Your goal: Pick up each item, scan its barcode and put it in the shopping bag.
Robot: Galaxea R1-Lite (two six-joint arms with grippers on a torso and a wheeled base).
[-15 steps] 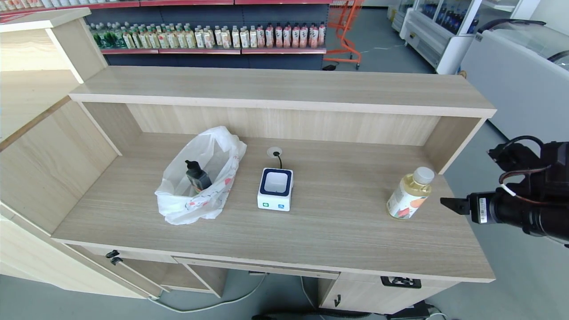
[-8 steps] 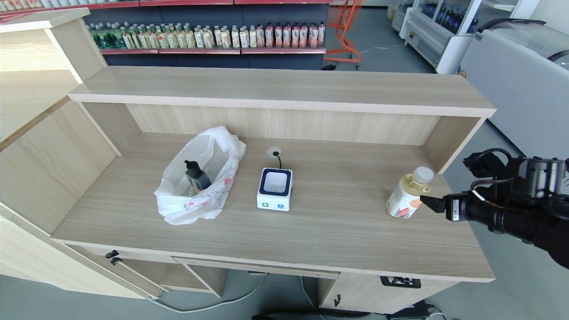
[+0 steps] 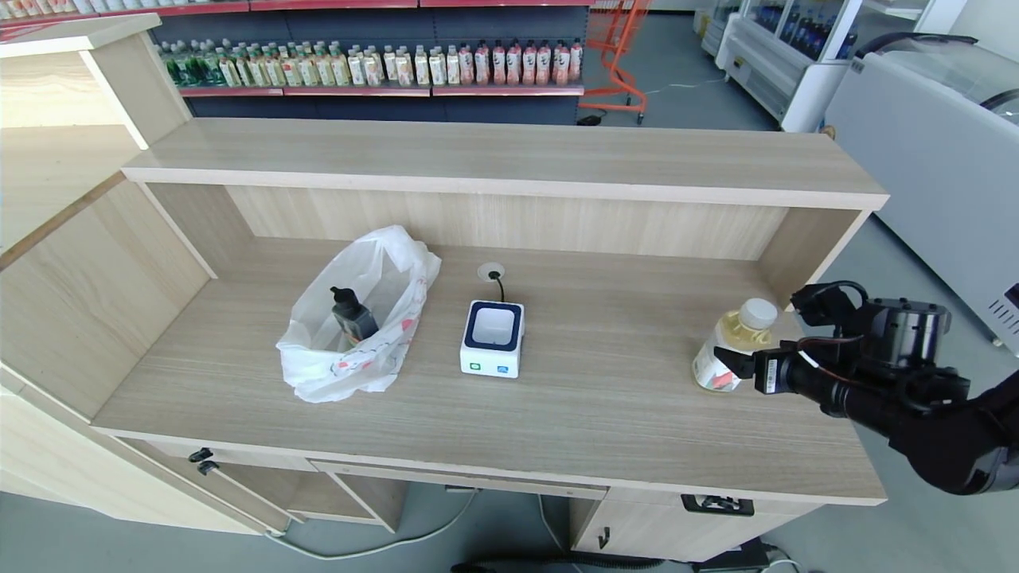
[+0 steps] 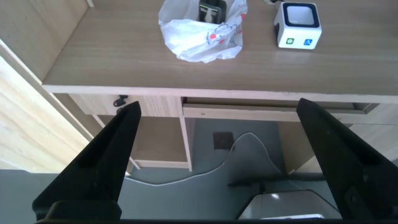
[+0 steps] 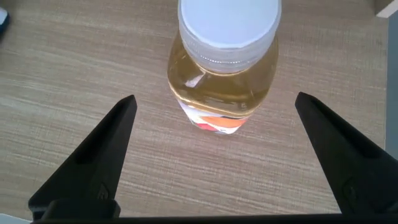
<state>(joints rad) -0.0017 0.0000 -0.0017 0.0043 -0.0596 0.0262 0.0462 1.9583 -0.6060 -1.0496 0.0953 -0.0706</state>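
Right gripper [image 5: 214, 99] spread, bottle [image 3: 736, 333] dead ahead.
We see it upright between the fingers, seemingly untouched; left gripper [image 4: 219, 104] spread, well apart.

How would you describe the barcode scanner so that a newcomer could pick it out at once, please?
Find the light wooden counter and look at the middle of its lower surface. There, between the white shopping bag and the capped drink bottle, stands the barcode scanner. It alone is boxy: a small white cube with a dark blue frame on top.
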